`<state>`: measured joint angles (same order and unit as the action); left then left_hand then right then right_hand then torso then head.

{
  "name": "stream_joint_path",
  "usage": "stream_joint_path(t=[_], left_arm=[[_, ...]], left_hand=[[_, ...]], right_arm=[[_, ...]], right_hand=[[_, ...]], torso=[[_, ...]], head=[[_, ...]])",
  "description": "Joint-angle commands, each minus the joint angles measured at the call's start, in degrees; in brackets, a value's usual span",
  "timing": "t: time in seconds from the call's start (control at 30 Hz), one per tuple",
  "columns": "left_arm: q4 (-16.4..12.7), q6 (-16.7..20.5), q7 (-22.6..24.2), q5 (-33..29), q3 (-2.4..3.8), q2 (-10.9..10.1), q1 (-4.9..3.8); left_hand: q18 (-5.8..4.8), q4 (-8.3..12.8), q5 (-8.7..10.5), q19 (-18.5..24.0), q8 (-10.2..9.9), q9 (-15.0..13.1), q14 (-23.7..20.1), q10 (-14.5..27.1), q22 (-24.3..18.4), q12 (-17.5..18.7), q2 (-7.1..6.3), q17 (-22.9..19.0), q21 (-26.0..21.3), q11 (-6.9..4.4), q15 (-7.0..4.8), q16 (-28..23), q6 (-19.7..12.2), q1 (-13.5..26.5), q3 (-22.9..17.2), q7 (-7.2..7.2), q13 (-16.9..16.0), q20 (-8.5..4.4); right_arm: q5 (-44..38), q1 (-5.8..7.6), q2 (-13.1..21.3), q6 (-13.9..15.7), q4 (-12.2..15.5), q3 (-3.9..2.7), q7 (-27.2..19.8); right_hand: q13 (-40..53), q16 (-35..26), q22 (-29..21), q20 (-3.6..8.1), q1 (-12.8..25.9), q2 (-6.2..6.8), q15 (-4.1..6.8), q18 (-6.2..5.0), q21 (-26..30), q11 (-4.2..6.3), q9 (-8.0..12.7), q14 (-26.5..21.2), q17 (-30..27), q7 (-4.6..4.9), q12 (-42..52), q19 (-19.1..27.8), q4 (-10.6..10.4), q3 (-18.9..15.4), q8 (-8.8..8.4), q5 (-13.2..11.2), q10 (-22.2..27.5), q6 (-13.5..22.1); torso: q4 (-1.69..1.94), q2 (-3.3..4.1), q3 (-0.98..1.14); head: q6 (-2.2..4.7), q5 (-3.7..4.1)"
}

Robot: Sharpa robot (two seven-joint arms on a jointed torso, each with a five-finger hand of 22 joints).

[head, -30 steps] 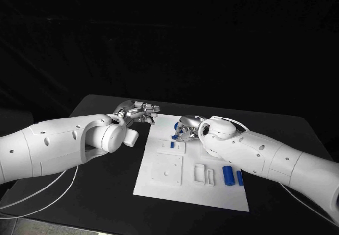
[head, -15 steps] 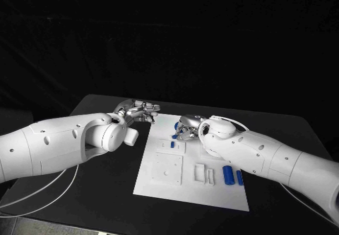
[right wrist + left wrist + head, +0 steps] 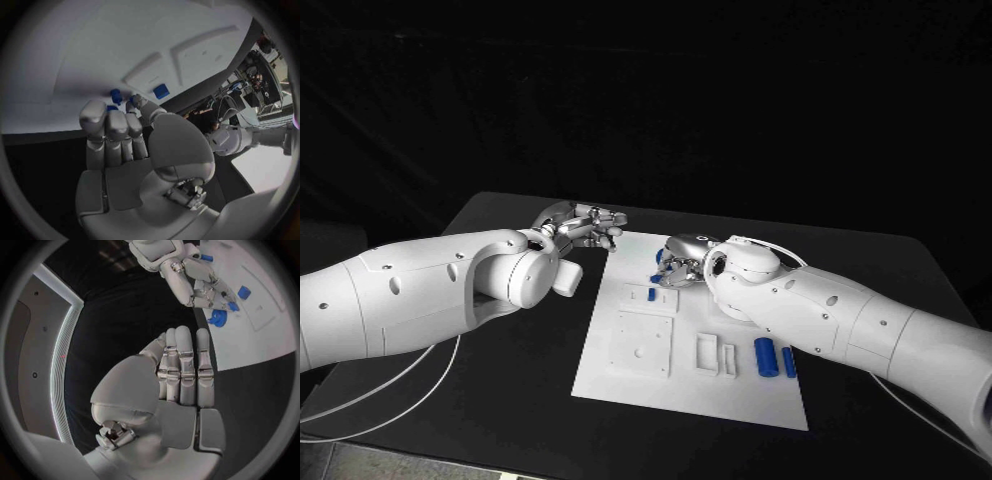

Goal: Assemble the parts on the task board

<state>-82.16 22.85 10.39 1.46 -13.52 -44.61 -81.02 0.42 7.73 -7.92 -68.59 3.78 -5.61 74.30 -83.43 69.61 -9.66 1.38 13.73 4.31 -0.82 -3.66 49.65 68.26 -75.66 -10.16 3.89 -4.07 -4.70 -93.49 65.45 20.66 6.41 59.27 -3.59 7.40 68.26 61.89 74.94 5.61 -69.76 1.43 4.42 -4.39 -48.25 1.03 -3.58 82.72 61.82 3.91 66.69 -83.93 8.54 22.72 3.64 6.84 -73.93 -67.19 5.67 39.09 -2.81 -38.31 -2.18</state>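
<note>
Two robot hands at the task board far edge. Right robot hand fingers curl over a small blue part; whether it's pinched, can't tell. Left robot hand flat, holding nothing, over the table. Seat the part slowly, keep left clear.

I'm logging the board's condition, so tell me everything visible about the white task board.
The task board is a flat white rectangular plate lying on the black table. It carries raised white blocks and a square panel, two blue cylinders lying near its right edge, and a small blue piece further back. The right hand works at its far edge.
</note>
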Motion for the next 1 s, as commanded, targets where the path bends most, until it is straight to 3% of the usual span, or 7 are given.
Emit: stream_joint_path(t=[0.03,0.43,0.77,1.0], left_arm=[[-0.2,-0.7,0.2,0.3,0.07,0.1,-0.14],[-0.2,-1.0,0.2,0.6,0.06,0.1,-0.18],[0.1,-1.3,0.2,1.3,0.06,-0.1,-0.22],[0.6,-1.8,0.2,3.0,0.06,-0.2,-0.24]], left_hand=[[-0.42,-0.4,0.33,-0.4,0.0,0.0,0.2,-0.3,-0.1,0.2,-0.57,0.0,-0.2,0.14,0.08,-0.3,0.0,0.0,0.1,0.07,0.0,0.05],[-0.42,-0.4,0.26,-0.4,0.0,0.1,0.2,-0.2,-0.1,0.3,-0.66,0.1,-0.2,0.15,0.09,-0.3,-0.1,-0.1,0.0,0.13,0.0,0.05],[-0.42,-0.5,0.28,-0.4,-0.1,0.2,0.2,-0.2,-0.1,0.3,-0.66,0.1,-0.2,0.16,0.10,-0.3,-0.3,-0.1,0.0,0.18,0.0,0.06],[-0.42,-0.7,0.28,-0.4,-0.1,0.5,0.2,-0.2,-0.1,0.3,-0.66,0.2,-0.2,0.21,0.14,-0.4,-0.8,0.0,-0.2,0.34,0.0,0.08]], right_arm=[[-0.4,0.00,-0.2,-0.3,0.0,0.07,-0.5],[3.2,0.00,0.1,1.8,0.1,0.14,-0.8],[11.5,0.00,1.5,4.0,1.1,0.14,-1.5],[17.0,0.02,3.0,3.9,2.5,-0.01,-1.9]], right_hand=[[0.0,-0.2,5.7,0.20,0.4,-0.33,0.21,0.41,-0.2,0.25,0.0,0.3,0.0,0.06,0.1,-1.8,-0.3,-0.1,-0.07,0.0,-0.1,-0.4],[0.0,-0.4,5.6,0.48,0.7,-1.05,0.51,0.52,0.1,0.55,-0.1,0.2,0.0,-0.15,-0.1,-1.7,1.1,3.7,-0.04,2.5,-0.1,-2.1],[0.0,-0.5,5.7,0.81,1.5,-1.02,0.81,0.60,0.0,0.78,-0.1,0.2,0.1,-0.34,-0.3,-1.7,1.9,5.6,-0.10,2.9,-0.4,-3.0],[0.1,-0.5,5.6,0.87,1.6,-0.95,0.87,0.60,0.1,0.83,-0.1,0.2,0.2,-0.43,-0.2,-1.7,2.1,5.8,-0.01,3.2,-0.4,-3.3]], torso=[[0.02,-0.02,-0.01],[-0.07,-0.04,-0.04],[-0.14,-0.04,0.05],[-0.24,-0.03,0.03]], head=[[0.03,0.04],[0.08,-0.08],[0.09,-0.09],[0.46,0.10]])
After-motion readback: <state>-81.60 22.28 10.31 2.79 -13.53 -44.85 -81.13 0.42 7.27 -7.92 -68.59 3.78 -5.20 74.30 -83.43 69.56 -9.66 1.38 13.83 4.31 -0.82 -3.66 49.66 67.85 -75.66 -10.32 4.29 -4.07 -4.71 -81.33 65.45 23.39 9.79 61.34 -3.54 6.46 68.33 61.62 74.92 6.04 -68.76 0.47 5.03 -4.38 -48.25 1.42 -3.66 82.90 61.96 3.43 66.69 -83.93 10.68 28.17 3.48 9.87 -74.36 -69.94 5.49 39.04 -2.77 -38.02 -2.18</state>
